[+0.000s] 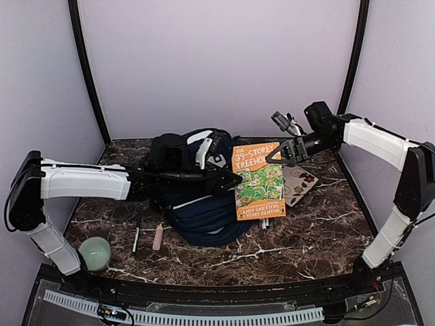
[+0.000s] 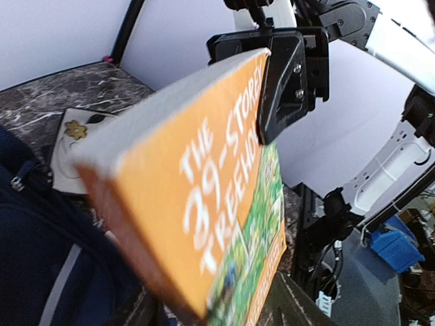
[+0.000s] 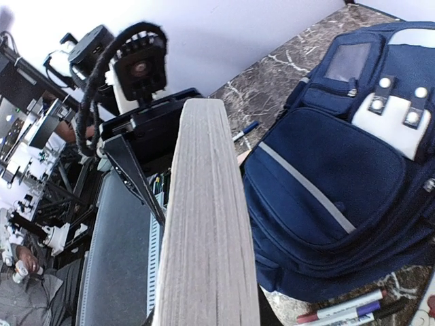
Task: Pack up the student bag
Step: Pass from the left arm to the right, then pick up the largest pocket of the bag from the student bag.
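1. My right gripper (image 1: 280, 155) is clamped on the upper right corner of the Treehouse paperback (image 1: 259, 182), which is held off the table at centre frame.
2. My left gripper (image 1: 230, 182) meets the book's left edge. I cannot tell whether it grips.
3. The student bag (image 1: 197, 207) lies just left of the book, under my left arm. I see no open mouth.
4. I judge this to be book loading. The next move needs the bag opened.
5. A sticker sheet (image 1: 300, 180) sits just right of the book. A marker (image 1: 137, 234) lies lower left, well apart.

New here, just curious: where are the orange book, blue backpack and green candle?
orange book (image 1: 259, 182), top external view, front cover.
blue backpack (image 3: 319, 197), right wrist view, front pocket.
green candle (image 1: 95, 251), top external view, its top.
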Tool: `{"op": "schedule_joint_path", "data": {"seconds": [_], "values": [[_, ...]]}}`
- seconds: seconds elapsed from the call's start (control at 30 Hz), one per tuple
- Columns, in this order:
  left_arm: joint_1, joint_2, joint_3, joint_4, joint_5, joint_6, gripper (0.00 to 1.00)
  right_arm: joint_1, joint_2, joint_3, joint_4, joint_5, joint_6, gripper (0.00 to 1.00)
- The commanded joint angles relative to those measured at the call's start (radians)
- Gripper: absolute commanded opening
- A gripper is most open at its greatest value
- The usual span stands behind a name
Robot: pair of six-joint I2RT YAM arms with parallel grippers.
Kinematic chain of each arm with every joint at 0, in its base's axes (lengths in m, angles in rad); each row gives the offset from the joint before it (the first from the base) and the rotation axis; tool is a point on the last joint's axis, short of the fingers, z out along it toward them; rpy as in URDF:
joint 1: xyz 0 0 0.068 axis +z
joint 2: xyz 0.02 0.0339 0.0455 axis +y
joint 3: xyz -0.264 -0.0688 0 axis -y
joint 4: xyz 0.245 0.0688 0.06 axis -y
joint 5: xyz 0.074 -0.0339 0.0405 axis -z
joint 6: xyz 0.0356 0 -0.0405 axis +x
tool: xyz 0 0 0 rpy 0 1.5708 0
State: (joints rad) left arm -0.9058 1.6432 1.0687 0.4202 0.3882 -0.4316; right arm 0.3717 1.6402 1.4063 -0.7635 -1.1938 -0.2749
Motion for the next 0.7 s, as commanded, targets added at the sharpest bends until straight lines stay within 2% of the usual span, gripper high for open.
{"op": "schedule_joint_path", "data": {"seconds": [0.0, 0.2, 0.37, 0.47, 0.67], "values": [[0.005, -0.104, 0.064, -0.369, -0.207, 0.233, 0.57, -0.102, -0.039, 0.037, 0.035, 0.006, 0.067, 0.0], [0.003, -0.08, 0.124, -0.658, -0.279, 0.379, 0.52, -0.206, -0.114, -0.006, 0.066, 0.087, 0.087, 0.0], [-0.042, -0.021, 0.149, -0.738, -0.271, 0.425, 0.54, -0.243, -0.16, -0.086, 0.111, 0.132, 0.1, 0.0], [-0.087, 0.064, 0.215, -0.802, -0.272, 0.457, 0.55, -0.25, -0.182, -0.125, 0.146, 0.14, 0.128, 0.0], [-0.146, 0.267, 0.376, -0.922, -0.363, 0.485, 0.54, -0.252, -0.214, -0.159, 0.15, 0.173, 0.117, 0.0]]}}
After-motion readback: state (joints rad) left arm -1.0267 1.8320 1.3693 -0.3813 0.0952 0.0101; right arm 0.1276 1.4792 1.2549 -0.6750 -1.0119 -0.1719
